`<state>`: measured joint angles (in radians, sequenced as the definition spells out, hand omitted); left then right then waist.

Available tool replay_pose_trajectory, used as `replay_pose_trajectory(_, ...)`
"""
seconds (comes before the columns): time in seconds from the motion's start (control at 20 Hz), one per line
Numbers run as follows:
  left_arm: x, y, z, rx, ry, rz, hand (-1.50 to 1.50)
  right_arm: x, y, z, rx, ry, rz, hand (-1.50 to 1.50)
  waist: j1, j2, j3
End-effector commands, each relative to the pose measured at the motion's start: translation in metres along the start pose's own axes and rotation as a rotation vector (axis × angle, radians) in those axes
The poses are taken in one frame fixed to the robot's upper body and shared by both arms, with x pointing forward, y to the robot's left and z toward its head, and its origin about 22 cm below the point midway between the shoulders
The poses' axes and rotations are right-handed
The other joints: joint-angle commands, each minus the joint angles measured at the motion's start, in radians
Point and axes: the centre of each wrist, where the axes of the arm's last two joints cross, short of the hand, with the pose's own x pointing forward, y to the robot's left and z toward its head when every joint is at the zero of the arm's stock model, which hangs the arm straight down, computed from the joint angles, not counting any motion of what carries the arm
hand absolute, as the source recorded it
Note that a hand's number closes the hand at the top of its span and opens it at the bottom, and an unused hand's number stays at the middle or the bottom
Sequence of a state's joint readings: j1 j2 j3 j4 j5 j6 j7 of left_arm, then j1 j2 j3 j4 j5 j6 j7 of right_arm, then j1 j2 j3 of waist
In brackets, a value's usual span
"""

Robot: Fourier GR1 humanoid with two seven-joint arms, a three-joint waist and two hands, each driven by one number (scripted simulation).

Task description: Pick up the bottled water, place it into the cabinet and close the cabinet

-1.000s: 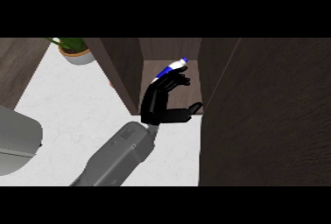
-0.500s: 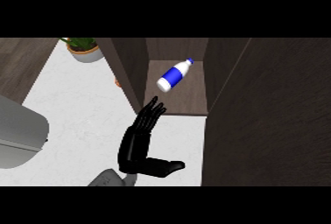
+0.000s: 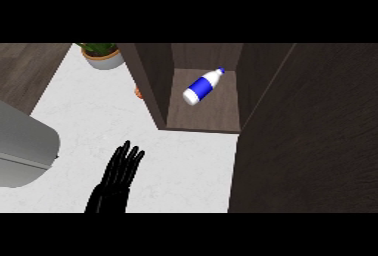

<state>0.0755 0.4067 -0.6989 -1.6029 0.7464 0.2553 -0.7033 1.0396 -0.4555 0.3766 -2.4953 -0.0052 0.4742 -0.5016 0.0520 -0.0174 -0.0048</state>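
While I look down from the head view, the biggest thing I see is the dark wood door (image 3: pixel 310 140) filling the right side, swung open beside the cabinet (image 3: pixel 151 85). Next comes the white marbled desk (image 3: pixel 96 125), running from the upper left down to the lower edge. A grey appliance (image 3: pixel 22 150) with a rounded corner sits at the left edge, partly cut off by the frame.

Inside the cabinet, on its brown floor, I see the bottle (image 3: pixel 202 86) lying on its side, tilted so its blue cap points up and to the right; a blue label wraps its middle. It touches no wall that I can make out and lies well apart from my hand.

I have one black hand (image 3: pixel 114 182) in view, low over the desk at the lower left of centre, fingers straight and spread, pointing up the frame, holding nothing. Which arm it belongs to I cannot tell from this view.

At the top left stands a small potted plant (image 3: pixel 102 56) in a pale pot. Something small and orange (image 3: pixel 138 92) peeks out just beside the cabinet's left wall.
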Motion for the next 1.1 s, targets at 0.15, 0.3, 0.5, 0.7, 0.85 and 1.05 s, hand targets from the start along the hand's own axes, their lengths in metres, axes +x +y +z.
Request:
replay_pose_trajectory(0.15,0.036,0.038,0.031,-0.002,-0.043,-0.031,-1.50,0.050,0.002,-0.030,0.281,-0.032,0.227,1.50,-0.011,0.001,-0.003)
replay_pose_trajectory(0.3,0.055,0.058,0.047,0.008,-0.040,-0.053,-1.50,0.049,0.009,-0.036,0.272,-0.045,0.176,1.50,0.001,0.004,-0.004)
replay_pose_trajectory(0.5,0.068,0.074,0.064,-0.006,-0.069,-0.042,-1.50,0.044,0.018,-0.044,0.236,-0.022,0.112,1.50,0.011,0.014,-0.006)
replay_pose_trajectory(0.7,0.082,0.094,0.086,-0.019,-0.039,-0.043,-1.50,0.037,0.021,-0.051,0.265,0.024,0.060,1.50,0.035,0.023,-0.006)
replay_pose_trajectory(0.85,0.091,0.103,0.079,-0.067,-0.047,-0.052,-1.50,0.028,0.015,-0.060,0.330,0.032,0.108,1.50,0.058,0.034,-0.007)
replay_pose_trajectory(1.05,0.099,0.107,0.082,-0.075,-0.021,-0.040,-1.50,0.016,0.012,-0.075,0.438,-0.012,0.166,1.50,0.090,0.034,-0.010)
